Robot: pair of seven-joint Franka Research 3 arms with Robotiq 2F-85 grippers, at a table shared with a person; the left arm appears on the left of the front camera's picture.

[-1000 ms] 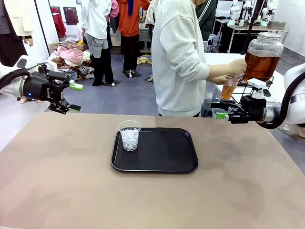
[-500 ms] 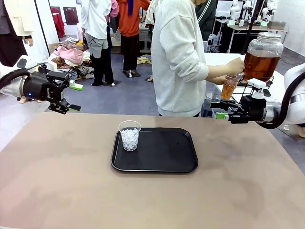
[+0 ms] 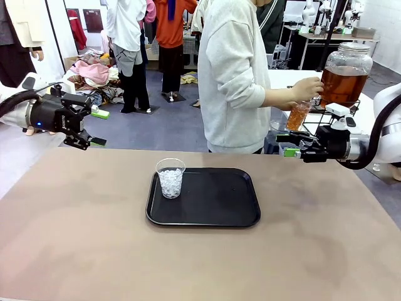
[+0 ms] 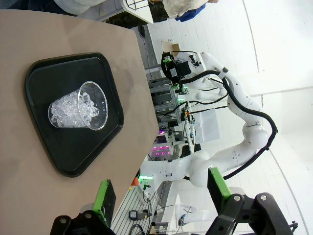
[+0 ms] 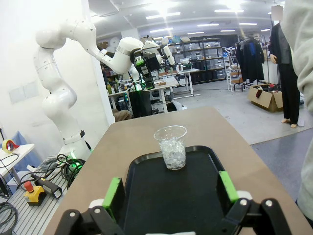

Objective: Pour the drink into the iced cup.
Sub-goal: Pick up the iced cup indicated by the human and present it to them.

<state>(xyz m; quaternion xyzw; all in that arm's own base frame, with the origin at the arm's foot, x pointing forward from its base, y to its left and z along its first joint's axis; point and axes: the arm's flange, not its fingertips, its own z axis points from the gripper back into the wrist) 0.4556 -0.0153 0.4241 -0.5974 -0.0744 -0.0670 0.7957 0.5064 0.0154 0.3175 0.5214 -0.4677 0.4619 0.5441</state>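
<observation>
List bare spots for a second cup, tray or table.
The black tray is bare everywhere right of the iced cup, which stands at its left end. The table is bare all round the tray, widest along the near edge. Tightest at the far corners, where the open left pincer and right pincer hang.

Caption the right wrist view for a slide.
Open right hand faces an ice-filled clear cup on a black tray.

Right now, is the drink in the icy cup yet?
Not yet. Done: the iced cup sits on the tray, holding only ice. In hand: the person's hand holds a cup of amber drink by the jar. To do: pouring it in. The left gripper and right gripper hover open.
</observation>
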